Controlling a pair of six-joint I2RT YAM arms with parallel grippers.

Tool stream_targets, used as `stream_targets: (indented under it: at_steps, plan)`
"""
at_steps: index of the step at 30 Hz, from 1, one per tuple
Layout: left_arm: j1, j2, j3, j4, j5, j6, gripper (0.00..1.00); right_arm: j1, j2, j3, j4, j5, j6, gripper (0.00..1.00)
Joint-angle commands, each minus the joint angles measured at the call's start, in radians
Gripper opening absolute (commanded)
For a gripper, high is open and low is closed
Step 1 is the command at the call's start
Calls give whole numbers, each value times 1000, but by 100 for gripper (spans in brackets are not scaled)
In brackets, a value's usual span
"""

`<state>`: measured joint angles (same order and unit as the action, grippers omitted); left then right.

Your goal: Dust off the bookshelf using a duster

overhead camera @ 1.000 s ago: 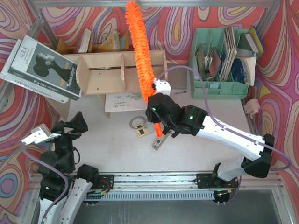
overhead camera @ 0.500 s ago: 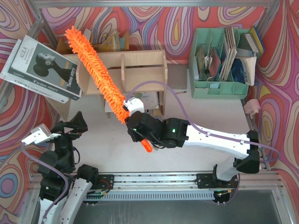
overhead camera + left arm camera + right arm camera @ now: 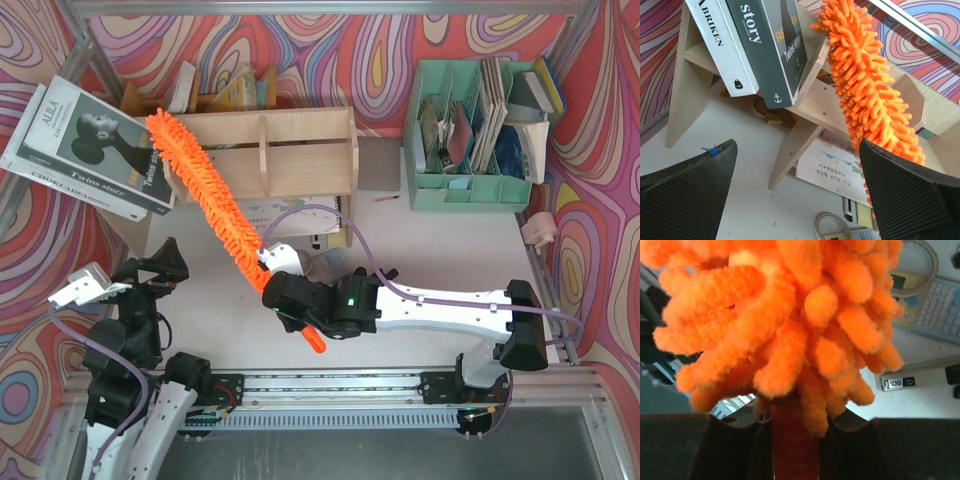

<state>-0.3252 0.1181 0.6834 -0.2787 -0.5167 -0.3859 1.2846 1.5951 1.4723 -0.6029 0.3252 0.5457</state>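
The duster [image 3: 205,195], long, fluffy and bright orange, slants from the bookshelf's top left corner down to my right gripper [image 3: 272,278]. That gripper is shut on the thin orange handle [image 3: 795,450], whose end sticks out behind it. The plywood bookshelf [image 3: 300,150] stands at the back, and the duster's head crosses the front of its left compartment. In the left wrist view the duster [image 3: 870,95] hangs in front of the bookshelf [image 3: 812,102]. My left gripper [image 3: 160,268] is open at the near left, apart from both; its fingers [image 3: 690,185] hold nothing.
Large books [image 3: 90,145] lean on the shelf's left end, beside the duster's tip. More books [image 3: 230,85] stand behind the shelf. A mint-green organiser [image 3: 470,130] full of books sits at the back right. A booklet [image 3: 290,215] lies under the shelf. A calculator [image 3: 940,305] lies beneath the right arm.
The right arm swung the duster from upright over the shelf's middle to a slant across its left compartment and pulled toward the near left. The left arm stayed still.
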Motion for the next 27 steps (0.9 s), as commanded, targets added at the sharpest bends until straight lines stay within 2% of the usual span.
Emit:
stream_targets:
  at_steps: [1, 8, 17, 22, 27]
  plan:
    - [8, 3, -7, 8, 7, -8, 99, 2, -13, -45, -5, 54, 82, 0]
    - [9, 3, -7, 8, 12, -10, 98, 4, -27, -110, -7, 72, 144, 0]
    - [10, 0, -5, 8, 12, -10, 99, 27, 16, -52, 22, 73, 110, 0]
    - [9, -5, -4, 6, 11, -8, 99, 53, 21, -3, 35, 142, 80, 0]
    - [9, -7, -5, 5, 10, -8, 98, 52, 13, 10, -24, 260, 152, 0]
